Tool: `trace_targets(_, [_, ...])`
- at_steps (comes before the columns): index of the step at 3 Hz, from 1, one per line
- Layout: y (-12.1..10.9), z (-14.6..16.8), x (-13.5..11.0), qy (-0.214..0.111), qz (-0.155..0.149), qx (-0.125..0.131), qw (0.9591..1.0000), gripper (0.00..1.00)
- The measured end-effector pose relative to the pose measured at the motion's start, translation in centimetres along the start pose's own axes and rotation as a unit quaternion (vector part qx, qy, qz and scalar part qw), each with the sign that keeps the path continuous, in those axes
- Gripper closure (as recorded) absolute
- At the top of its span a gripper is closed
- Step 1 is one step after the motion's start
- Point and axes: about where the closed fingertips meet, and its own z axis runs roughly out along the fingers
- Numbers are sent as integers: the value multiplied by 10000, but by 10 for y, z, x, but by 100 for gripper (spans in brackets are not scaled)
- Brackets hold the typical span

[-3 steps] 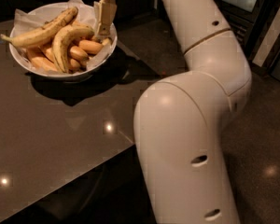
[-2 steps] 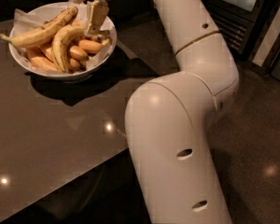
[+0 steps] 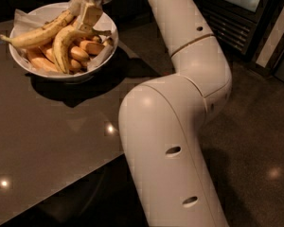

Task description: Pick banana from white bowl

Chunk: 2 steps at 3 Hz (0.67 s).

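The white bowl [image 3: 104,56] lined with crinkled paper stands at the table's far left. In it lies the large curved yellow-green banana [image 3: 61,46], arching from the bowl's front up to the right. A straighter long banana [image 3: 35,33] lies across the bowl's left side, and short orange bananas [image 3: 83,48] lie beneath. My gripper [image 3: 84,22] reaches down from the top of the view over the curved banana's upper end. Its jaws stand apart, one on each side of that end. I cannot tell whether they touch the banana.
The dark glossy table [image 3: 52,141] runs from the bowl toward the front left, its edge slanting to the lower left. My white arm [image 3: 170,126] fills the middle and right. A dark cabinet with a glass front [image 3: 236,13] stands at the back right.
My gripper has moved left and lower over the bowl, from beside the curved banana's right end to right above it. The bananas have not moved.
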Motion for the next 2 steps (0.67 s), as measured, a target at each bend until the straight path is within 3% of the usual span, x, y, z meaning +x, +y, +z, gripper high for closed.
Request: trace_targets(2, [2, 11, 2, 22, 221, -148, 9996, 48])
